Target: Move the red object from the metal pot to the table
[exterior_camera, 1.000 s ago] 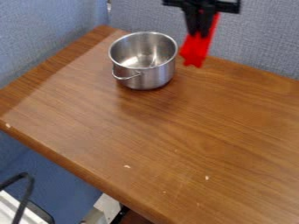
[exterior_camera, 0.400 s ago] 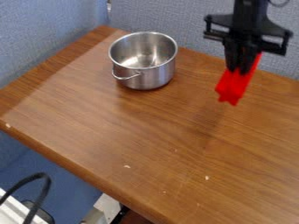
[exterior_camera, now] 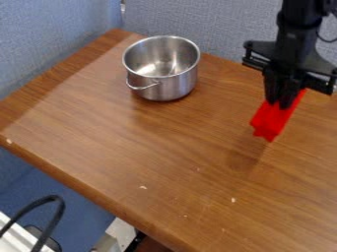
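The black fingers (exterior_camera: 283, 95) point straight down at the right side of the view and are clenched on the upper end of the red object (exterior_camera: 275, 116). The block hangs below them, slightly tilted, its lower end close to the surface (exterior_camera: 145, 148); whether that end touches the wood cannot be told, though a faint reddish reflection shows in the gloss just under it. Above the fingers, the dark arm (exterior_camera: 301, 30) rises out of the top of the picture.

The metal pot (exterior_camera: 161, 66) stands well apart from the block, toward the upper left of the brown wooden top. It is upright, its interior looks empty and shiny, and its thin wire handle (exterior_camera: 142, 86) sticks out on the side nearest the camera. Nothing lies between the pot and the held block, and the wood around and beneath the block is bare, with only grain and a few tiny pale specks nearer the front edge.

Behind the surface is a blue-grey textured wall (exterior_camera: 53, 30). Below the front left edge, a black cable (exterior_camera: 30, 221) curves across the lower left corner, beside some pale, blurred shapes that cannot be identified. Only 1 arm is in view, and no other loose item stands on the wood.
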Tool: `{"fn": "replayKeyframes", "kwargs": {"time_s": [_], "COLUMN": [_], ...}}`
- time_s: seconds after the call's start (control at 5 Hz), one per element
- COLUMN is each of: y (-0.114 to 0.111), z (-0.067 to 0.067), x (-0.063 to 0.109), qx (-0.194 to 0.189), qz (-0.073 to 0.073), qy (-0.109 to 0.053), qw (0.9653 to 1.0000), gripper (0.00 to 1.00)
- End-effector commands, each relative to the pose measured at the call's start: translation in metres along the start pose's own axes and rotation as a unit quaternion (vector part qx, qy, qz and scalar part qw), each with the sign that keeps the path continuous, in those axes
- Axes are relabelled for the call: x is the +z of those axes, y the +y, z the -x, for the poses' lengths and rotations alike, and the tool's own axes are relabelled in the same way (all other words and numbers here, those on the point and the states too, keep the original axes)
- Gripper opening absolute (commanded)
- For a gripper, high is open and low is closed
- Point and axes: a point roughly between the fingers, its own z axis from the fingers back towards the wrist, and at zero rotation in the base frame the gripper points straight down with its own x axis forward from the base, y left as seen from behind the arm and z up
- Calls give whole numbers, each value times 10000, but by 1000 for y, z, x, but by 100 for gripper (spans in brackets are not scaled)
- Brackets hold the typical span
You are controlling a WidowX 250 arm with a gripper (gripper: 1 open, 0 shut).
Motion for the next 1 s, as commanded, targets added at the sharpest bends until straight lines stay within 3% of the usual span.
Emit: {"fn": "replayKeyframes", "kwargs": {"time_s": [0.0,0.2,0.4,0.8], "y": [-8,-7,-2,35], "z": [-5,0,6,14], "x": [-11,-28,-39,-50], "qx": [-216,-381,-416,-618], "qz": [-112,-185,-164,-48], "qy": [-179,-308,-363,-386], "qw": [9995,9986,9983,9973], "gripper": [0,0,0,0]}}
